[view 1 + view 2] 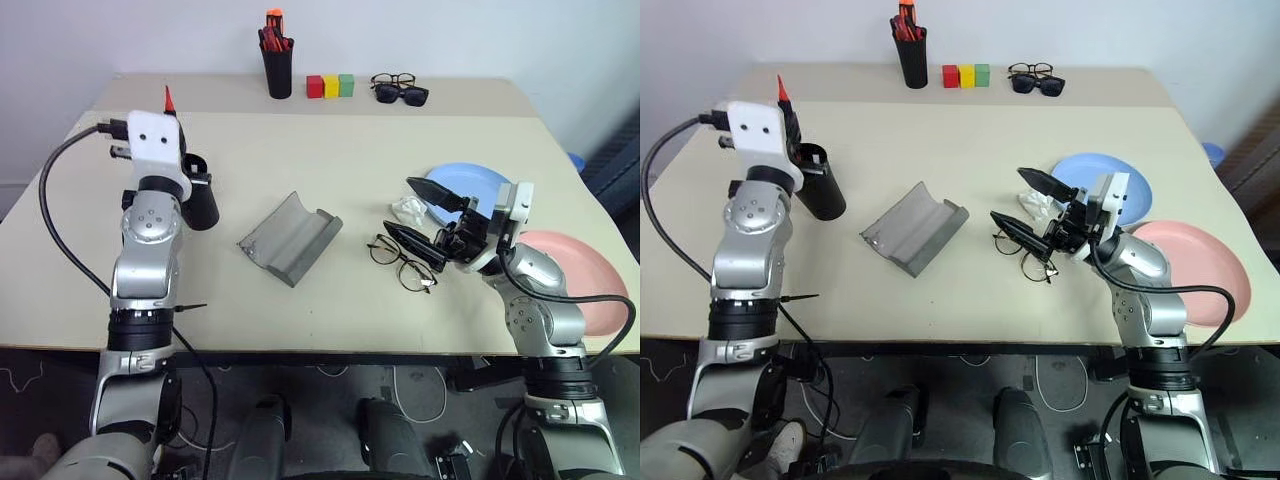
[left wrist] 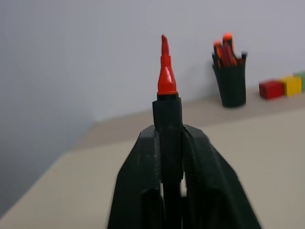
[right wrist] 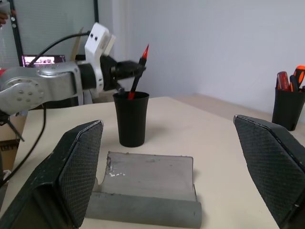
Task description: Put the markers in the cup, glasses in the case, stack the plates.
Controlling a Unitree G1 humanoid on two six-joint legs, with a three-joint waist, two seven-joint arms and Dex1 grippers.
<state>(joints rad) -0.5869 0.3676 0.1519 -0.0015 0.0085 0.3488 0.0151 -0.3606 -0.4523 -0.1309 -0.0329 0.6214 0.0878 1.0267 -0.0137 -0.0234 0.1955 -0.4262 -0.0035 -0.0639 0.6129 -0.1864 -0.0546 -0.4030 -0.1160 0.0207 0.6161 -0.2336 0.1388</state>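
Observation:
My left gripper point(image 3: 125, 69) is shut on the red marker point(image 2: 166, 71) and holds it tilted over the wide black cup point(image 1: 203, 205) at the table's left. The marker's lower end dips inside the cup's rim, and its tip points up. The grey case point(image 1: 290, 238) lies open in the middle of the table. Right of the case lie the thin wire-rimmed glasses point(image 1: 400, 262), lenses flat on the table. My right gripper point(image 1: 400, 205) hangs open well above the table, holding nothing. The blue plate point(image 1: 465, 180) and the pink plate point(image 1: 580, 270) lie apart at the right.
At the back stand a narrower black cup of red-orange pens point(image 1: 277, 60), three coloured blocks point(image 1: 330, 86), and sunglasses with another pair of glasses point(image 1: 400, 88). A small white crumpled thing point(image 1: 408, 208) lies beside the blue plate. The pink plate lies near the table's right edge.

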